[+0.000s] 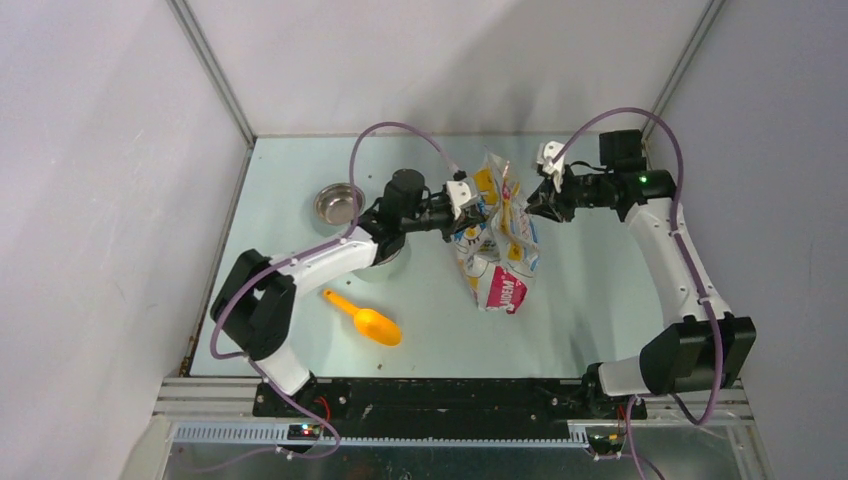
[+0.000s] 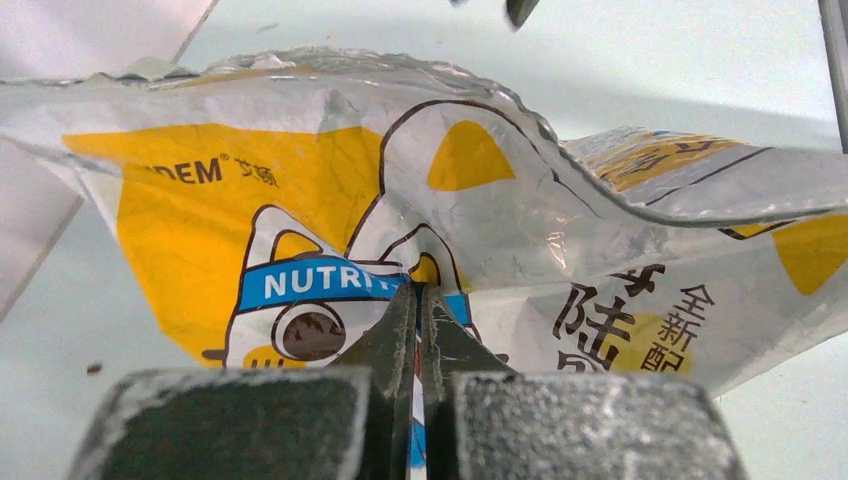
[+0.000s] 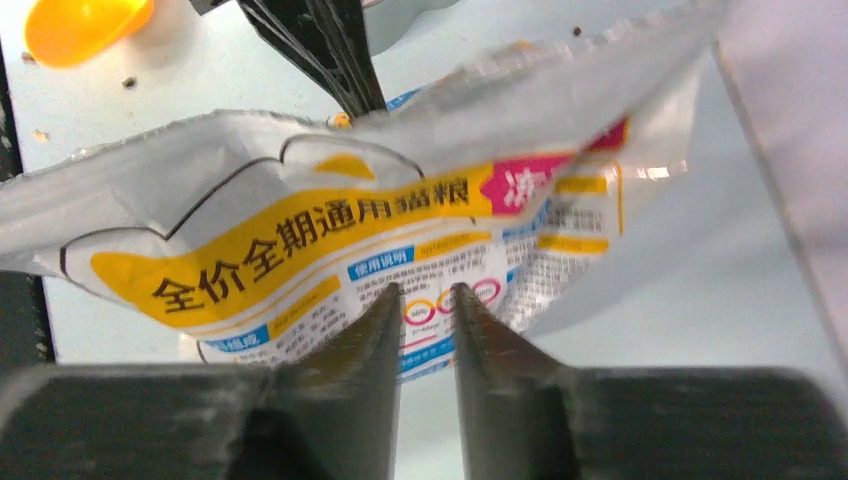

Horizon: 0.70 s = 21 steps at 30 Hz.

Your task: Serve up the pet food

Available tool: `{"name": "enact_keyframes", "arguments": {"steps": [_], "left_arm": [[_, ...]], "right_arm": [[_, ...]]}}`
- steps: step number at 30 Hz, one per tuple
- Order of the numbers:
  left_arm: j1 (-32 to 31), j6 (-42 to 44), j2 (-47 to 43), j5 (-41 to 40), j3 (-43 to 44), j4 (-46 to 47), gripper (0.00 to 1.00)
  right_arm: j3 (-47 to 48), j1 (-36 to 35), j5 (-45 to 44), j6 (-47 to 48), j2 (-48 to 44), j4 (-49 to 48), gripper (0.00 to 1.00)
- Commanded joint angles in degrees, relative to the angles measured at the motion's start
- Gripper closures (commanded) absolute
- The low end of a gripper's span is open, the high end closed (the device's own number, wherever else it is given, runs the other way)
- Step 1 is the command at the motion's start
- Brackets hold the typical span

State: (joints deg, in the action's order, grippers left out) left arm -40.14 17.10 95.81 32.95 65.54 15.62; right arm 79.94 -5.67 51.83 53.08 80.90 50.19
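The white-yellow cartoon-cat bag stands in the middle of the table, its top crumpled. My left gripper is shut on a fold of the bag's left face; in the left wrist view the jaws pinch the printed film. My right gripper is at the bag's right side. In the right wrist view its fingers stand a little apart, with the bag just beyond the tips. The pet food inside the bag is hidden. A few brown bits lie on the table.
An orange scoop lies at front left, also in the right wrist view. One steel bowl sits at back left. A second bowl is partly hidden under my left arm. Walls close the table's sides and back.
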Motion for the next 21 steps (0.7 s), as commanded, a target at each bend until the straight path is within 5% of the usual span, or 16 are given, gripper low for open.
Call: {"name": "enact_keyframes", "arguments": {"steps": [1, 7, 11, 21], "left_arm": [[3.7, -1.8, -5.6, -3.8, -2.2, -1.8, 1.00], [5.0, -0.7, -7.2, -3.2, -2.4, -5.1, 1.00], [5.0, -0.2, -7.4, -2.1, -2.3, -7.1, 1.00], [5.4, 2.3, -8.1, 0.7, -2.4, -11.2, 1.00]], "right_arm": [[-0.5, 1.3, 0.6, 2.6, -0.2, 0.7, 0.58], [1.1, -3.0, 0.0, 5.5, 4.7, 1.7, 0.19], [4.1, -4.9, 2.6, 2.2, 8.5, 0.8, 0.03], [9.9, -8.6, 4.0, -4.9, 17.6, -4.2, 0.00]]}}
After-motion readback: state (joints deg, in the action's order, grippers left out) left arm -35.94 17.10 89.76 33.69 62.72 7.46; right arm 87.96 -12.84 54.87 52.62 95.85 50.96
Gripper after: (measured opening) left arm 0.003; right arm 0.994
